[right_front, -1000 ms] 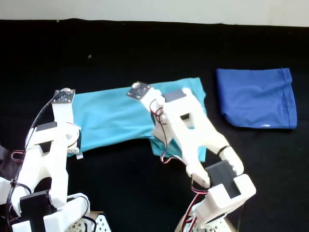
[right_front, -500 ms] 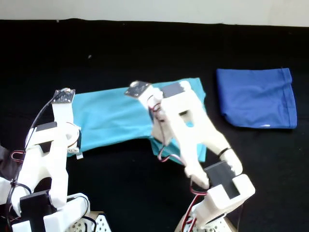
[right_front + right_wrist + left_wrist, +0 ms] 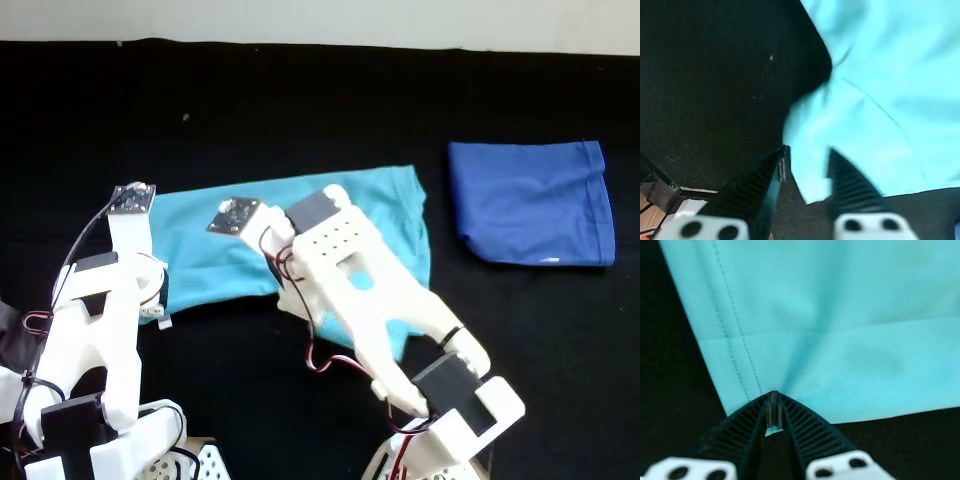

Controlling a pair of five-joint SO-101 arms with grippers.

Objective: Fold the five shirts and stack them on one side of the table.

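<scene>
1. The left end effector (image 3: pixel 772 412) is pressed together on the near corner of the teal shirt (image 3: pixel 190 245), just where the stitched hem meets the lower edge. I judge this is an anchor hold: a pinned corner lets the cloth be lifted or pulled taut without the hem slipping.
2. The right end effector (image 3: pixel 807 152) sits farther along the shirt's near edge. Its fingers are spread, with a bunched lip of teal cloth between them but not clamped. Opening and rising at the edge suggests it has just let go of the cloth here and is moving on.
3. The teal shirt lies lengthwise across the middle of the table (image 3: pixel 300 100), mostly flat and partly under the right arm. It looks only partly folded.
4. Farther back on the right, well apart from the teal one, a blue shirt (image 3: pixel 530 205) lies as a neat folded rectangle. That is probably the stacking side, so the teal shirt would go there once folded.
</scene>
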